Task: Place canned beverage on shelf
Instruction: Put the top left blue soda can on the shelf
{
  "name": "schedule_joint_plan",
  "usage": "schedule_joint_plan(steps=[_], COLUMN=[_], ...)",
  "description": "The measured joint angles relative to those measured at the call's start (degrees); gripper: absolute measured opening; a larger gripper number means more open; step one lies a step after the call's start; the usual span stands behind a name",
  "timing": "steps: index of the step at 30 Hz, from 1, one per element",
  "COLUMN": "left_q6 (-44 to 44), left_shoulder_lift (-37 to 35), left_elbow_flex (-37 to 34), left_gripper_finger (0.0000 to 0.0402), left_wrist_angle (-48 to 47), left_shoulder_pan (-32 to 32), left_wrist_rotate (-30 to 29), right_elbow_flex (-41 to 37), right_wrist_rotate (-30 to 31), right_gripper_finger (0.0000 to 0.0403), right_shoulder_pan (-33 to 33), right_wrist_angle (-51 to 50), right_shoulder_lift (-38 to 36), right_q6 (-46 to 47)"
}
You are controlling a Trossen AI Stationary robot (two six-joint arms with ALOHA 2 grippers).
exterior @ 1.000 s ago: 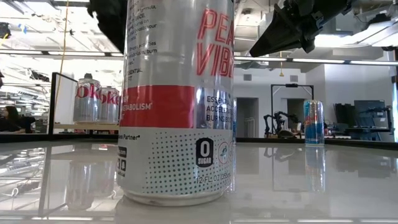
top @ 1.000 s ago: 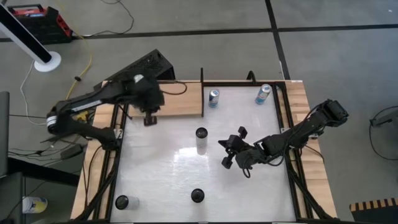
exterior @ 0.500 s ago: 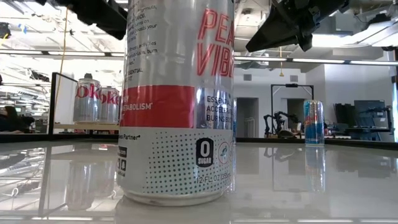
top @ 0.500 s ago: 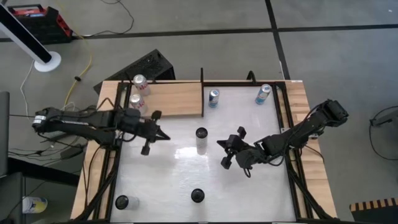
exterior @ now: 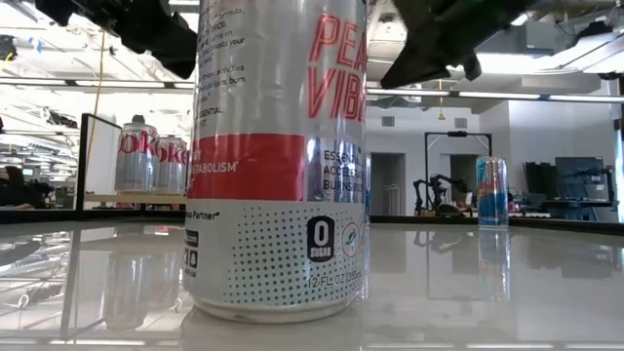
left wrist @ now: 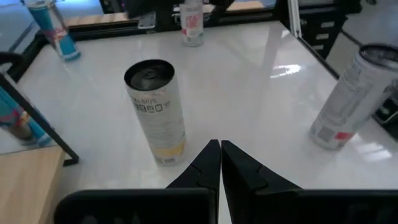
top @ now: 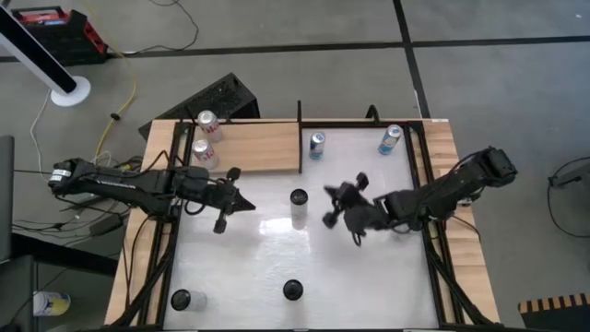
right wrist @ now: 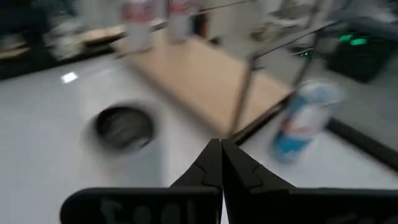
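A light-wood shelf (top: 253, 148) lies at the table's far left, and two silver-and-red cans (top: 206, 124) (top: 200, 153) stand upright on its left end. A white can with a dark top (top: 298, 208) (left wrist: 155, 112) stands on the white tabletop at mid-table. My left gripper (top: 247, 205) (left wrist: 220, 147) is shut and empty. It sits left of that can, pointing at it from a little above. My right gripper (top: 328, 193) (right wrist: 220, 147) is shut and empty. It hangs right of the can, aimed toward the shelf.
Two blue cans (top: 316, 144) (top: 389, 139) stand at the far edge right of the shelf. Two more cans (top: 181, 300) (top: 292, 290) stand near the front edge, and one of them (exterior: 283, 156) fills the low view. A dark upright post (top: 299, 138) borders the shelf's right end.
My left gripper has swung from above the shelf toward the near edge and down, levelling out to point at the middle can. This uncovers the two cans on the shelf. My right gripper has shifted a little toward the far edge and turned. Both have stayed shut.
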Motion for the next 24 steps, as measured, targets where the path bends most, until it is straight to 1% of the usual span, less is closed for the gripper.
schedule_joint_plan(steps=[2, 6, 10, 12, 16, 17, 18, 19, 21, 24], left_q6=[-1.17, -2.15, -1.88, -2.04, -2.68, -2.33, -2.08, -2.03, -1.85, -0.03], left_shoulder_lift=[0.0, 0.02, 0.02, 0.02, -0.8, -0.83, -0.78, -0.72, -0.72, -0.76], left_elbow_flex=[0.0, 0.0, 0.0, 0.0, 0.0, 0.0, 0.02, 0.0, 0.0, 0.02], left_gripper_finger=[0.0005, 0.0022, 0.0047, 0.0062, 0.0088, 0.0093, 0.0097, 0.0101, 0.0105, 0.0107], left_wrist_angle=[-0.02, -0.14, -0.34, -1.54, -5.77, -6.2, -6.71, -7.51, -7.8, -8.87], left_shoulder_pan=[-0.12, -0.7, -1.31, -1.33, -1.31, -1.33, -1.35, -1.33, -1.27, -1.33], left_wrist_rotate=[-1.06, -2.98, -4.22, -4.07, -1.38, -0.9, -0.77, -0.79, 0.09, 1.67], right_elbow_flex=[0.0, 0.0, 0.0, 0.0, 0.0, 0.0, 0.0, 0.0, -0.01, 0.0], right_wrist_rotate=[0.21, -5.82, -11.71, -17.06, -33.98, -36.98, -38.69, -39.43, -38.64, -34.09], right_gripper_finger=[0.0021, 0.0029, 0.005, 0.0058, 0.0065, 0.0066, 0.0066, 0.0066, 0.0067, 0.0067], right_shoulder_pan=[-3.43, -10.15, -15.02, -16.6, -17.0, -16.42, -15.53, -14.34, -11.52, -6.59], right_wrist_angle=[0.16, -0.63, -6.37, -10.65, -15.97, -16.54, -16.64, -16.46, -16.4, -15.92], right_shoulder_lift=[-1.14, -3.52, -7.56, -10.21, -15.02, -15.77, -16.2, -16.4, -16.38, -14.97], right_q6=[-2.56, -8.62, -7.07, -4.72, -1.02, -0.66, -0.44, -0.35, -0.16, 1.87])
